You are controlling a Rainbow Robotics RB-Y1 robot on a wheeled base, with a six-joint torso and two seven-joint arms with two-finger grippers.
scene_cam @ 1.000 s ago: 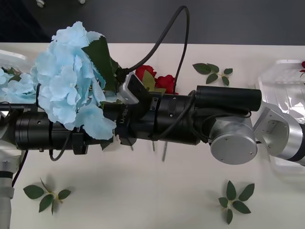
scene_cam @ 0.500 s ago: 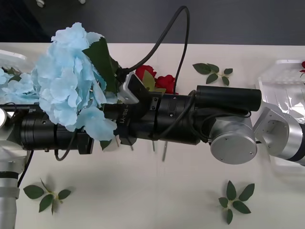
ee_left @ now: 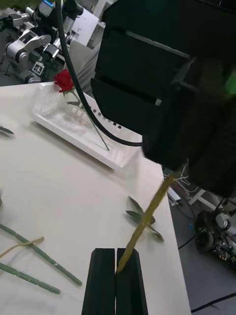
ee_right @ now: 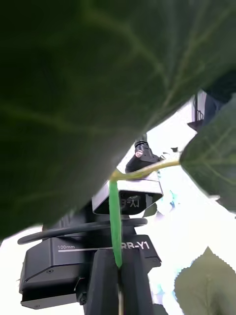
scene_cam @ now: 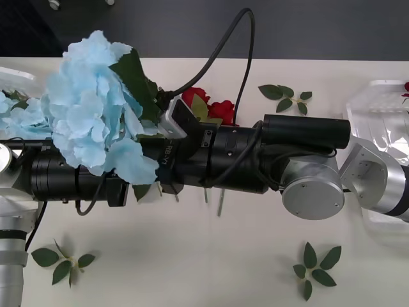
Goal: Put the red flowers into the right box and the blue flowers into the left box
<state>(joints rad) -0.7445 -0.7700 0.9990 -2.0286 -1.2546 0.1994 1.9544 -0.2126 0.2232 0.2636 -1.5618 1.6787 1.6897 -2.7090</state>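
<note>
Right gripper (ee_right: 118, 280): its black jaws are starting to open around a thin green stem, seen in the right wrist view; big dark leaves are covering most of that frame.
Left gripper (ee_left: 117, 280): its black jaws are closing together on a yellowish-green stem end in the left wrist view.
Arms: in the front view both black forearms are lying across the centre of the frame, the right arm reaching from the right edge toward the left, the left arm coming from the left edge.
Blue flower (scene_cam: 96, 105): a big pale blue head is sitting in the upper left of the front frame, above the two arms where they are meeting, and it is not resting on the bench.
Left box (scene_cam: 16, 77): only a white corner is showing at the left edge, with another blue flower (scene_cam: 22, 118) lying just beside it.
Red flowers (scene_cam: 208, 105): two red blooms are lying on the bench (scene_cam: 211, 256) behind the arms, at upper centre.
Right box (scene_cam: 383, 109): at the right edge, partly hidden by the right arm; in the left wrist view one red rose (ee_left: 64, 81) is lying inside it.
Leaf sprigs (scene_cam: 316, 265): loose ones are lying on the bench at lower left, lower right and upper right.
</note>
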